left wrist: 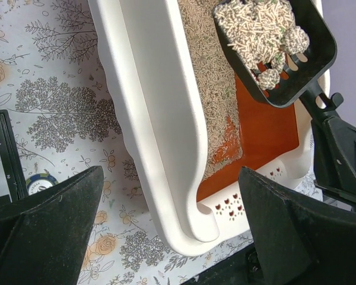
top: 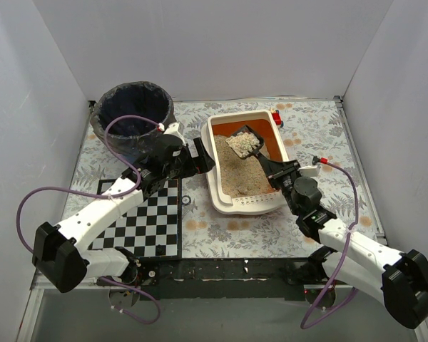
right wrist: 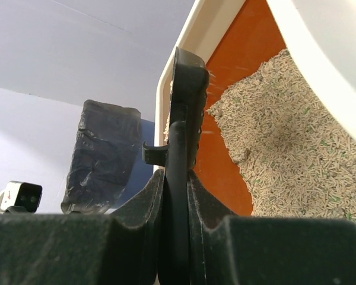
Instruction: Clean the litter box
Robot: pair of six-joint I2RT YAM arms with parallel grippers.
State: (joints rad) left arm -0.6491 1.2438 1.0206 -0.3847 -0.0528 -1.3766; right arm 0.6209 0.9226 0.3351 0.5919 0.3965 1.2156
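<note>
The cream-white litter box [top: 212, 178] sits mid-table, with an orange floor and beige litter [top: 235, 171] heaped on its left side. My right gripper [top: 279, 173] is shut on the handle of a black scoop [top: 246, 142]. It holds the scoop above the box, loaded with litter and clumps. In the right wrist view the fingers [right wrist: 148, 202] clamp the scoop [right wrist: 187, 101] edge-on. My left gripper [top: 202, 153] is open at the box's left wall. In the left wrist view [left wrist: 172, 237] the jaws stand wide on either side of the rim [left wrist: 160, 119], without touching it. The scoop [left wrist: 273, 47] shows top right.
A round blue bin with a dark bag [top: 132, 114] stands at the back left, and also shows in the right wrist view [right wrist: 101, 154]. A chessboard mat [top: 153, 217] lies front left with a small round token [top: 187, 201] beside it. A small red-and-white object [top: 277, 117] sits beside the box's back right corner.
</note>
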